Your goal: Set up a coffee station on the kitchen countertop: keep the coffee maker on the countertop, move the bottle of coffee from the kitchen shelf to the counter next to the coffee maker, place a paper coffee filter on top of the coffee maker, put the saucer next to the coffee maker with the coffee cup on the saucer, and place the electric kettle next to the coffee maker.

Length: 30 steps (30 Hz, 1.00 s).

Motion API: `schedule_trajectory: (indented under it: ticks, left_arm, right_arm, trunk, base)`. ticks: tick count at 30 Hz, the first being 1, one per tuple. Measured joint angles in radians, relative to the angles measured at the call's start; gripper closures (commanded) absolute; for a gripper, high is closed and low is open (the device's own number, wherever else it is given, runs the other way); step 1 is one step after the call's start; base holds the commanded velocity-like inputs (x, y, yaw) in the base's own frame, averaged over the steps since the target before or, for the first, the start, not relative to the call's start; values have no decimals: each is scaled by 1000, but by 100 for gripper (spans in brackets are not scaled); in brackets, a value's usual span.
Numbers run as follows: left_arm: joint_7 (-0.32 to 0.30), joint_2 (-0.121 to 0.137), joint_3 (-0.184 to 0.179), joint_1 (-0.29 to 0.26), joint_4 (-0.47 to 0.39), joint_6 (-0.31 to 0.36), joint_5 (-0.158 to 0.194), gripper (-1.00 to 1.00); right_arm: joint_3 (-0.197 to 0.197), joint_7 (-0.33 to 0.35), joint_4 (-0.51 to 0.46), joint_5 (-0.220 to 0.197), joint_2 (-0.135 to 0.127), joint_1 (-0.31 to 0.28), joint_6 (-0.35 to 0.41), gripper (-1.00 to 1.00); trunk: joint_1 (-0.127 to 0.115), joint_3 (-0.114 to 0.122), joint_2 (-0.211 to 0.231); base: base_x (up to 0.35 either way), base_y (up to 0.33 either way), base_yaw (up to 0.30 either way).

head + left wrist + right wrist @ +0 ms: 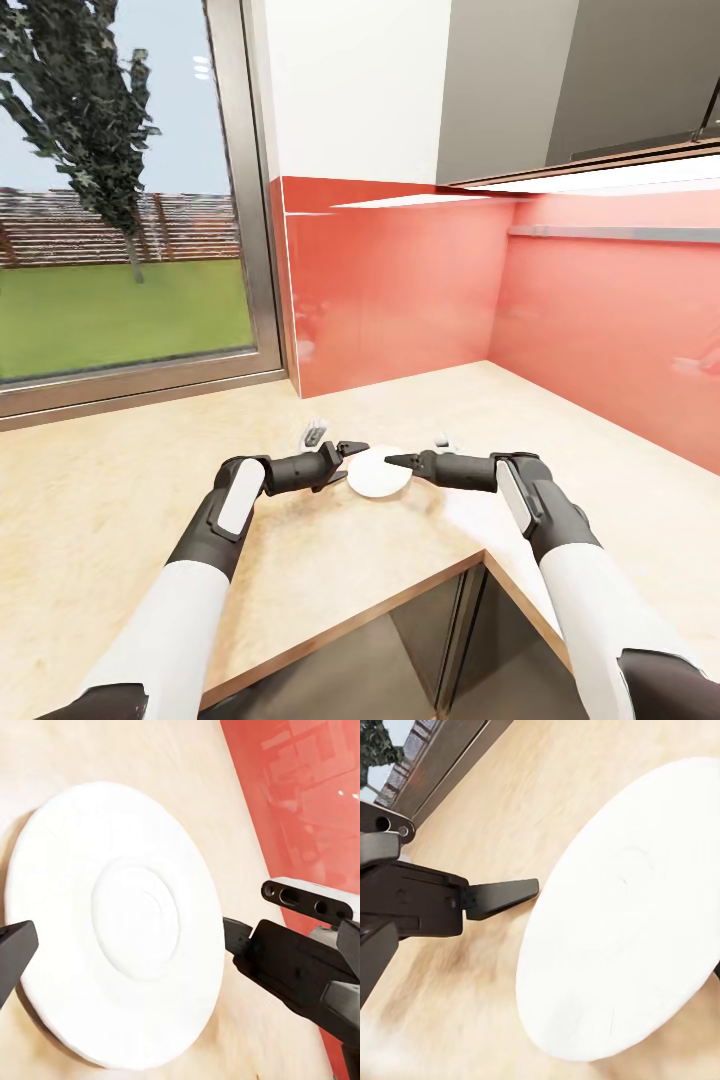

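Note:
The saucer point(378, 476), a small round white plate, lies on the tan wood-grain kitchen countertop point(120, 520) near its inner front corner. My left gripper point(352, 462) is open at the saucer's left rim, and one dark finger point(15, 954) shows beside the plate point(112, 922). My right gripper point(392, 462) comes in from the right, open, with its tip at the plate's right rim. In the right wrist view the saucer point(622, 922) is close up, and a finger point(502, 896) of the left gripper points at its edge. Neither gripper is closed on the plate.
A glossy red backsplash point(400, 290) lines the back and right walls, under grey wall cabinets point(560, 80). A large window point(120, 200) stands at the left. The counter is L-shaped, and dark cabinet fronts point(440, 630) sit below its inner corner edge.

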Motion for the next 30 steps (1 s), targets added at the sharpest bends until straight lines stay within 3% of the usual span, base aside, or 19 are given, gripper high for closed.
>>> schedule_trajectory:
  ticks: [1, 5, 8, 16, 22, 24, 30]
  left_arm:
    - [0, 0, 0, 0, 0, 0, 0, -100]
    - [0, 0, 0, 0, 0, 0, 0, -100]
    - [-3, 0, 1, 0, -1, 3, 19, -100]
    - [-4, 0, 0, 0, -4, 3, 15, -100]
    - [-5, 0, 3, 0, -54, 4, 5, -100]
    - [-5, 0, 12, 0, -69, 5, 2, -100]
    - [-10, 0, 98, 0, -166, 11, 1, -100]
  right_arm:
    - [0, 0, 0, 0, 0, 0, 0, 100]
    - [0, 0, 0, 0, 1, 0, 0, 100]
    - [-1, 1, 0, 17, 0, 0, -15, 100]
    - [0, 1, 0, 10, 0, 0, -8, 100]
    - [-1, 2, 0, 11, -1, 0, -9, 100]
    - [-1, 1, -1, 6, -1, 0, -5, 100]
    - [-3, 2, -1, 9, -2, 0, -6, 100]
  trunk:
    - [0, 0, 0]
    - [0, 0, 0]
    - [0, 0, 0]
    - [0, 0, 0]
    - [0, 0, 0]
    - [0, 0, 0]
    - [0, 0, 0]
  base:
    - [0, 0, 0]
    - [0, 0, 0]
    - [0, 0, 0]
    - [0, 0, 0]
    - [0, 0, 0]
    - [0, 0, 0]
    - [0, 0, 0]
